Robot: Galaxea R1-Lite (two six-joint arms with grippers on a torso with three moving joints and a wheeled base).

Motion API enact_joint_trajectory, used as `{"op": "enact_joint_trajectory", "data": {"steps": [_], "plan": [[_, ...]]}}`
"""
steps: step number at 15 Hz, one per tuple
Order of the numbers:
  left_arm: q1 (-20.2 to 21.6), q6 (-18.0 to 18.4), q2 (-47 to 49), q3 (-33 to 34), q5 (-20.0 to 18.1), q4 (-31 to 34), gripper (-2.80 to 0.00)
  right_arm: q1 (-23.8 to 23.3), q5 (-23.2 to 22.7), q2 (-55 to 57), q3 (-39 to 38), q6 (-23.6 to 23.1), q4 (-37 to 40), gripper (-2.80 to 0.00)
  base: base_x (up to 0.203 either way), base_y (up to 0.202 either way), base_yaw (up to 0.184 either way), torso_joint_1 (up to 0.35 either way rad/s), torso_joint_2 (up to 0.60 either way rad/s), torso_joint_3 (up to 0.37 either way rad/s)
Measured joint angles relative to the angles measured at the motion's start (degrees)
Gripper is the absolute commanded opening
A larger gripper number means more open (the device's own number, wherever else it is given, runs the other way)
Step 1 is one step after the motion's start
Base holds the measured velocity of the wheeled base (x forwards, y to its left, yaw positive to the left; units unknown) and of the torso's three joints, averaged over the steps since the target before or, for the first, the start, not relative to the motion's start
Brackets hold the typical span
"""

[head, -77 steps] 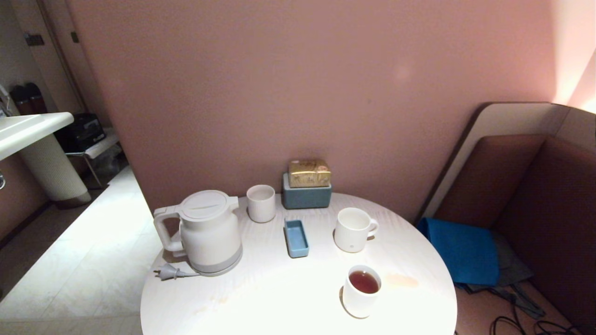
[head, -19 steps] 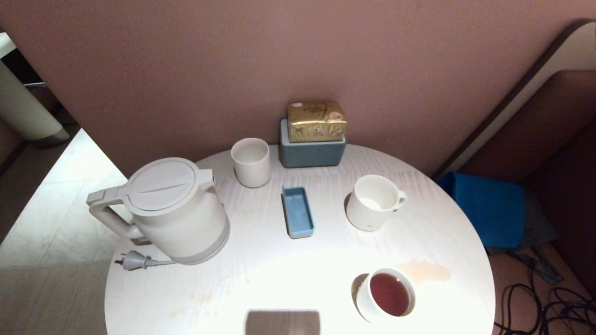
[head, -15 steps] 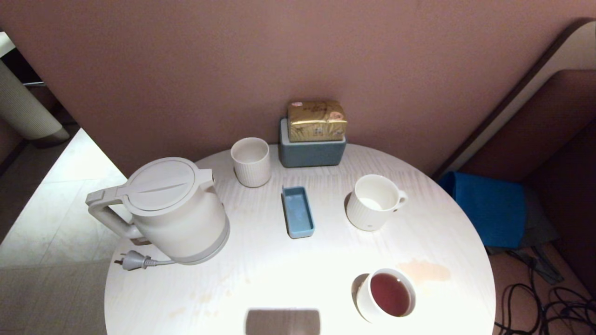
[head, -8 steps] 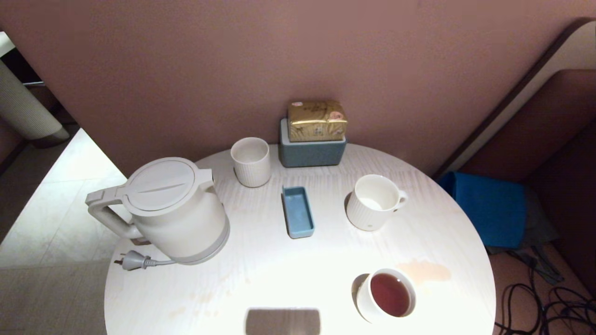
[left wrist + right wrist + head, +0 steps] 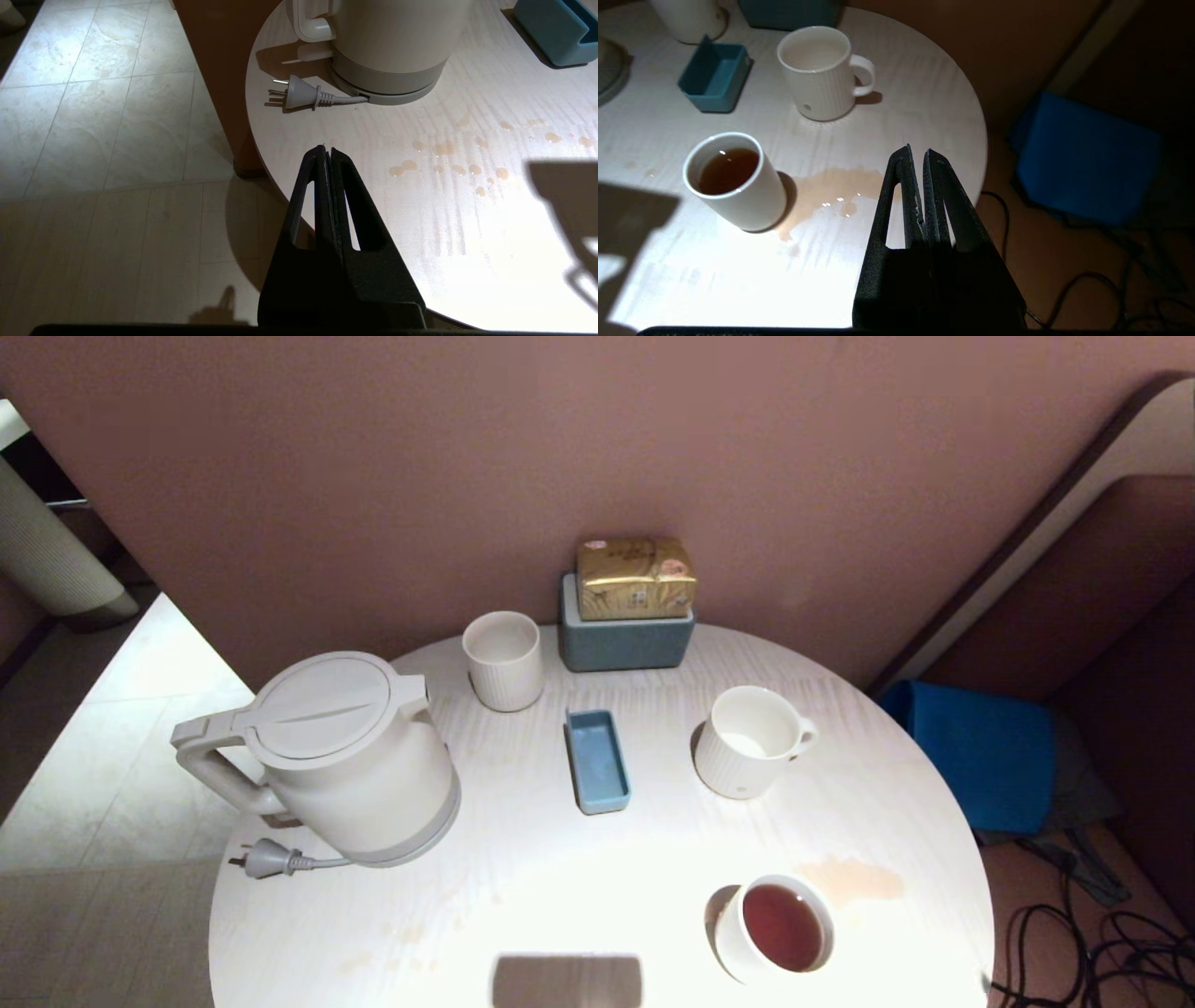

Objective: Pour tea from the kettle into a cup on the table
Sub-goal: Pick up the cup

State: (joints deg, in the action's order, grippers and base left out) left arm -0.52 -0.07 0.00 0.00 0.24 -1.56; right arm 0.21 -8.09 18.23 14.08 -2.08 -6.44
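From the head view I see the kettle standing upright at the left of the surface, and the cup near the front right already holds tea; pouring looks done, with neither arm visible. The left wrist view shows my left hand pressed together, empty, near the kettle's plug. The right wrist view shows my right hand pressed together, empty, beside a spill.

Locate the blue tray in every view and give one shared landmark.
Head view: blue tray at table centre, between kettle and mug.
Left wrist view: one corner at the picture's edge.
Right wrist view: beyond the tea cup.
Shared landmark: the kettle.
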Motion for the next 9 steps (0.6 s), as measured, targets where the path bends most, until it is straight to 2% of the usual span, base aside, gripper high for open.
{"op": "enact_joint_trajectory", "data": {"steps": [3, 5, 9], "plan": [[0.0, 0.0, 0.0, 0.0, 0.0, 0.0, -2.8, 0.1, -8.2, 11.7, -1.5, -0.7, -11.1, -2.8, 0.0, 0.0, 0.0, 0.0, 0.0, 0.0], [0.0, 0.0, 0.0, 0.0, 0.0, 0.0, -2.8, 0.2, -14.0, 19.4, -3.0, -3.5, -17.3, -2.8, 0.0, 0.0, 0.0, 0.0, 0.0, 0.0], [0.0, 0.0, 0.0, 0.0, 0.0, 0.0, -2.8, 2.2, -22.0, 33.3, -4.7, -8.7, -23.9, -2.8, 0.0, 0.0, 0.0, 0.0, 0.0, 0.0]]}}
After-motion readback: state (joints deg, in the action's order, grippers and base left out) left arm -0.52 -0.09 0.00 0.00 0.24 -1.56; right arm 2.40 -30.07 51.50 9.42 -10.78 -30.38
